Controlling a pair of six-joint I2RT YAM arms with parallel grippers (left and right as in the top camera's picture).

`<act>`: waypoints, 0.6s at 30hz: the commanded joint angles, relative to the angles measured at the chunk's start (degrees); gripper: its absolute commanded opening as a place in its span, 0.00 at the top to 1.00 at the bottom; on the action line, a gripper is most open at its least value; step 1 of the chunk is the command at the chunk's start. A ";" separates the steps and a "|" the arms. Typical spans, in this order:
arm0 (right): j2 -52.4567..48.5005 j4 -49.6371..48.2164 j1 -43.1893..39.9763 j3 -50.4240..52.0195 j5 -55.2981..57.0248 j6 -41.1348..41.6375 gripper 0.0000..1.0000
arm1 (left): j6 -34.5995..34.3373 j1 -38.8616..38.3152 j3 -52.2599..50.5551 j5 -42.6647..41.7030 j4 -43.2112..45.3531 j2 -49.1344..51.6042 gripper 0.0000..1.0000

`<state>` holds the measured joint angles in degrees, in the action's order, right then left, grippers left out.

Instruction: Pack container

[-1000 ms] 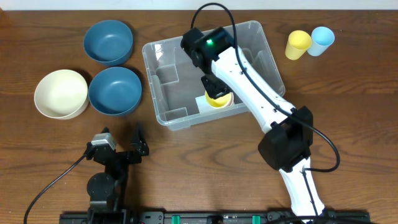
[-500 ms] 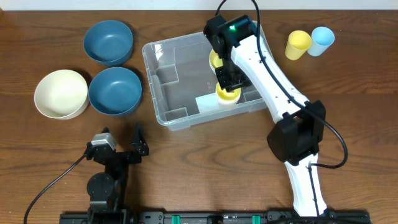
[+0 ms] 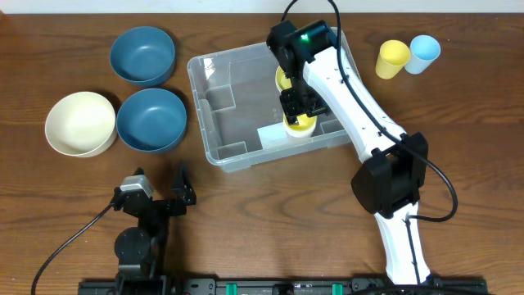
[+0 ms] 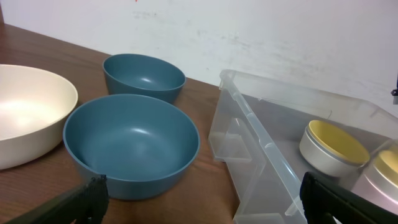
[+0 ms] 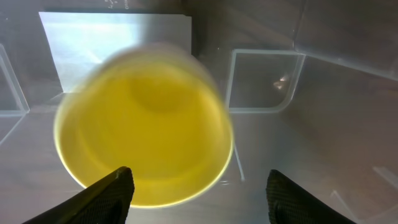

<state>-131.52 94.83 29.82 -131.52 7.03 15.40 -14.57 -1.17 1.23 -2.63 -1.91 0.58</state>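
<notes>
Over container (image 3: 246,98) | right gripper (image 5: 199,186) spread wide over yellow cup (image 5: 143,124) | left gripper (image 4: 202,202) spread, empty

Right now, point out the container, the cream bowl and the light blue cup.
container (image 3: 246,94), overhead, bare floor.
cream bowl (image 3: 80,123), overhead, inside centre.
light blue cup (image 3: 424,51), overhead, open mouth.

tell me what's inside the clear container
Two small white cups with yellow insides sit in the container: the far cup, partly hidden by the right arm, and the near cup under the open right gripper. Whatever floor lies beneath arm and cups cannot be seen.
</notes>
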 commanded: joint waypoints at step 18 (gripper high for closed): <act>-4.26 -3.54 -2.75 0.48 -3.04 0.42 0.48 | 0.90 0.13 -1.01 0.68 -2.10 -0.35 0.02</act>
<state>-133.05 91.57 28.03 -131.50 5.15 14.87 -14.57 -1.17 1.23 -2.63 -1.91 0.58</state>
